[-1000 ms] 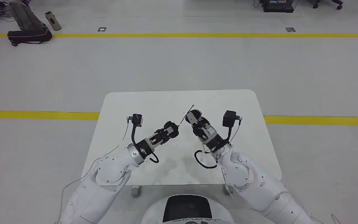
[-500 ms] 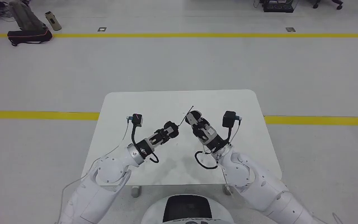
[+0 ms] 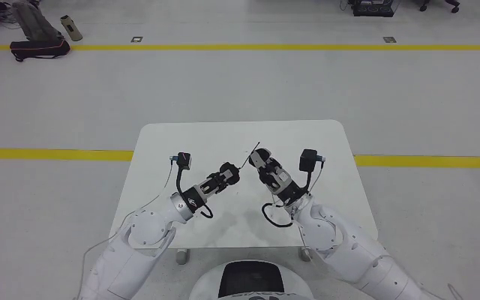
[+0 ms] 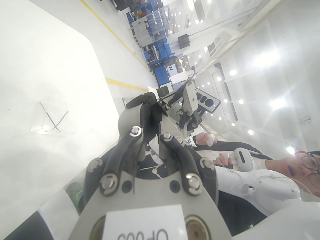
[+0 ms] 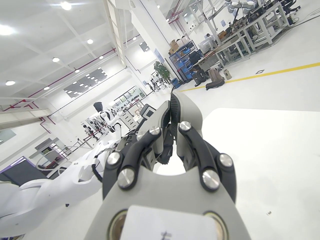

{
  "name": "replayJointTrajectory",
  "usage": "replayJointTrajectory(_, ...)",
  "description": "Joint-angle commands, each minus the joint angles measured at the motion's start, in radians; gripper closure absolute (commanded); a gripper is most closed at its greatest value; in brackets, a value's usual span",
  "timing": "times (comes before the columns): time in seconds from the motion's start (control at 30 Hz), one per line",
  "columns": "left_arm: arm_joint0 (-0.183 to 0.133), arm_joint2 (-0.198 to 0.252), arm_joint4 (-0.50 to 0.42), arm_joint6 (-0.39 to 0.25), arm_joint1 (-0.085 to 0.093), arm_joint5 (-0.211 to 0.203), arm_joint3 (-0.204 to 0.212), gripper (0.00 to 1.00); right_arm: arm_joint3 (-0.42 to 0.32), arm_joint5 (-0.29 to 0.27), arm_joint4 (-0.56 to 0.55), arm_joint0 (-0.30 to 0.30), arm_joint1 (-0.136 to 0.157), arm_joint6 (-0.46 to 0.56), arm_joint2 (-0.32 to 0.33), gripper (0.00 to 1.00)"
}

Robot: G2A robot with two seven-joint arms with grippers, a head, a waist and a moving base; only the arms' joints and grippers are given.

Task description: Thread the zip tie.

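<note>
Nearest the robot, two grey-and-black grippers are hanging well above the one white, round-cornered table (image 3: 187,142), tips turned toward each other and near but apart. The left gripper (image 3: 232,172) is keeping its two black-padded fingers (image 4: 147,116) drawn together; whether anything is caught between them cannot be told. The right gripper (image 3: 256,157) is pinching the single thin black plastic zip tie (image 3: 253,149), its fingers (image 5: 175,106) pressing flat against the strip. The zip tie is being held in the air over the middle of the table, its long axis running diagonally, its free end sticking out past the right fingertips and pointing away from the robot and toward its right. On the tabletop, in the left wrist view, one clear plastic pouch (image 4: 50,116) holding thin dark strands is lying flat. Beyond the table, two yellow floor lines (image 3: 67,154) are crossing the pale floor, and by the farther one a dark bag (image 3: 36,37) is lying beside one small upright cylinder (image 3: 72,28).
</note>
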Motion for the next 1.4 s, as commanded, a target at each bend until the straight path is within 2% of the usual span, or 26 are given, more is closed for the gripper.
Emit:
replayJointTrajectory(0.0,0.000,0.000,0.000,0.000,0.000,0.000,0.000,1.00,0.000,0.000,0.002,0.003,0.003,-0.001,-0.003,1.00)
replayJointTrajectory(0.7,0.000,0.000,0.000,0.000,0.000,0.000,0.000,1.00,0.005,0.000,0.011,0.030,0.024,-0.038,-0.041,1.00)
replayJointTrajectory(1.37,0.000,0.000,0.000,0.000,0.000,0.000,0.000,1.00,0.032,0.000,0.003,0.058,0.026,-0.061,-0.073,1.00)
